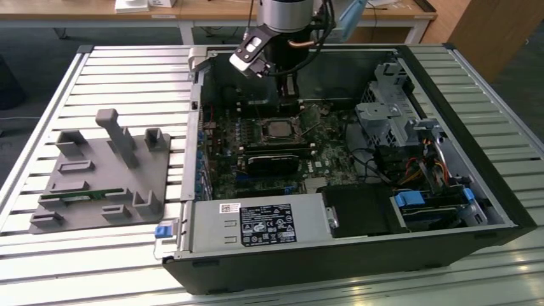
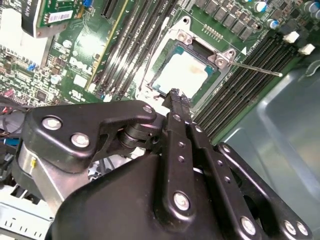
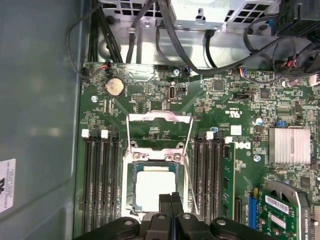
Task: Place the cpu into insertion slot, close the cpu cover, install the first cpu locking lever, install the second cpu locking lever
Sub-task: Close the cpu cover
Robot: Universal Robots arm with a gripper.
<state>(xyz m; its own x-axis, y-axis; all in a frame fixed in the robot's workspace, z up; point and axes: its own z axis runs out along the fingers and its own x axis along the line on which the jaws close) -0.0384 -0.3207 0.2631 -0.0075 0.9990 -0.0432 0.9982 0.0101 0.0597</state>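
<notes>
First wrist view | black gripper [image 3: 171, 196] closed, empty | flat silver-grey cpu [image 3: 155, 189] in insertion slot [image 3: 130, 199] | cpu cover [image 3: 159, 116] open

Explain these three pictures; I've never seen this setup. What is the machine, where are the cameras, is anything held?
A robot arm reaches into an open computer case lying on a slatted metal table. The exterior view looks on from outside; both wrist views ride on the arm, looking past its gripper at the green motherboard. The gripper is shut and holds nothing. Just beyond its tips the cpu sits in the insertion slot; the cpu cover looks raised, not yet closed. A grey parts tray lies at the exterior view's left.
</notes>
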